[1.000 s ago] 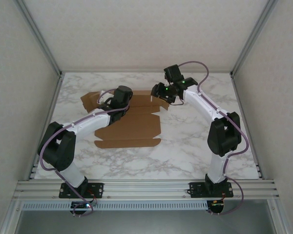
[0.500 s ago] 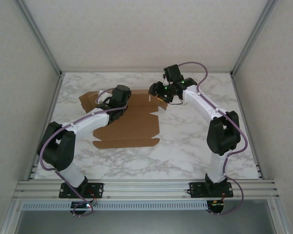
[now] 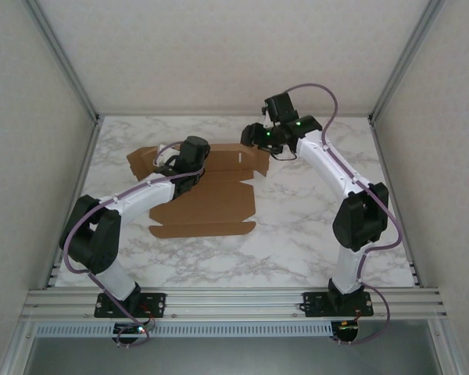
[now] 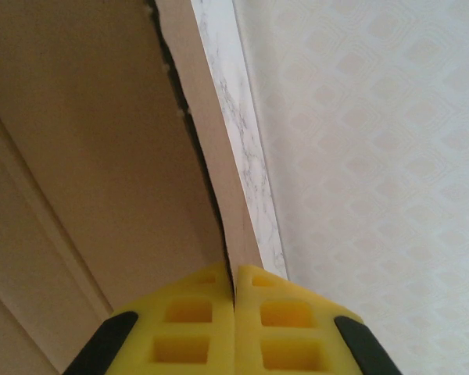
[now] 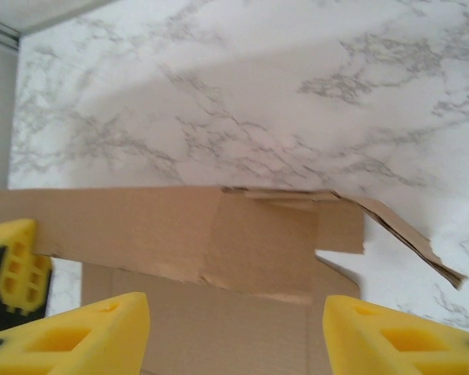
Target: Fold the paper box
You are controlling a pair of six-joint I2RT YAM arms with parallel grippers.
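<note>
Left pincer (image 4: 233, 287) clamped shut on a thin cardboard edge of the paper box (image 3: 207, 205), its two yellow fingers (image 4: 189, 322) pressed together with the sheet running up from between them, seen from the left wrist camera against a pale patterned wall (image 4: 375, 156). Right pincer (image 5: 234, 334) hangs with its jaws spread wide and nothing in its grip, looking down on a raised strip of the box whose right-hand tab (image 5: 402, 234) is bent away at an angle. One yellow finger of the left pincer shows at the left edge of that view, at the far end of the same strip.

From the overhead camera, the brown die-cut box sits on the left-centre of the white marble desk (image 3: 313, 234). Its broad middle panel lies flat, and a narrow flap (image 3: 203, 229) lies flat on the side nearest the arm bases. Its far wall and a flap (image 3: 141, 162) at the far left stand partly raised. The left arm reaches across the box's left part to the far wall, while the right arm curves in from the right, its pincer above the box's far right corner.
</note>
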